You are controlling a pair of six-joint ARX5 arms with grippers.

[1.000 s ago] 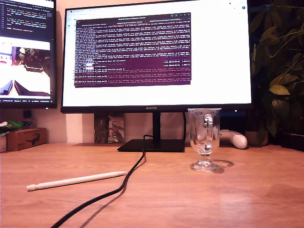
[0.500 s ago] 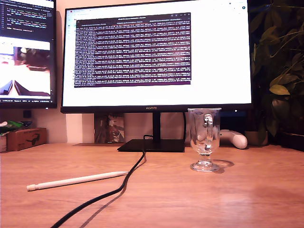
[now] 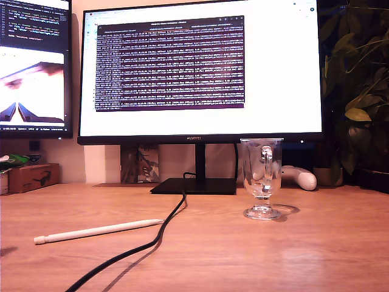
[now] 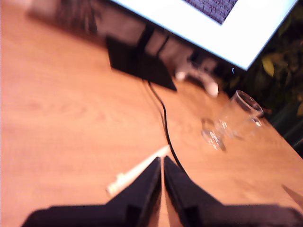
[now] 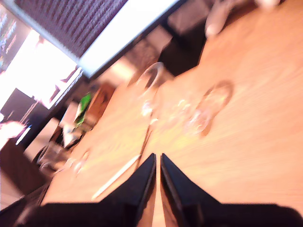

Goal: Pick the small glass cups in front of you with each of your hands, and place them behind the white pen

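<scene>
One small glass cup (image 3: pixel 261 177) stands upright on the wooden desk, at the exterior view's right of the black cable. The white pen (image 3: pixel 97 231) lies on the desk toward that view's left. Neither gripper shows in the exterior view. My first gripper (image 4: pixel 162 163) is shut and empty above the desk, with the pen (image 4: pixel 137 171) just beyond its tips and the cup (image 4: pixel 236 118) farther off. My second gripper (image 5: pixel 157 158) is shut and empty too, facing a blurred cup (image 5: pixel 180 106) and the pen (image 5: pixel 116 177). A faint glassy shape (image 5: pixel 64 160) may be another cup; it is too blurred to tell.
A black cable (image 3: pixel 152 240) runs from the monitor stand (image 3: pixel 194 185) across the desk between pen and cup. A large monitor (image 3: pixel 200 73) fills the back. A white controller (image 3: pixel 298 177), a plant (image 3: pixel 358 91) and a cardboard box (image 3: pixel 33 176) sit at the rear.
Cup, pen and cable have not moved. The picture on the monitor at the exterior view's left has changed, and a small shadow has appeared on the desk at that view's left edge.
</scene>
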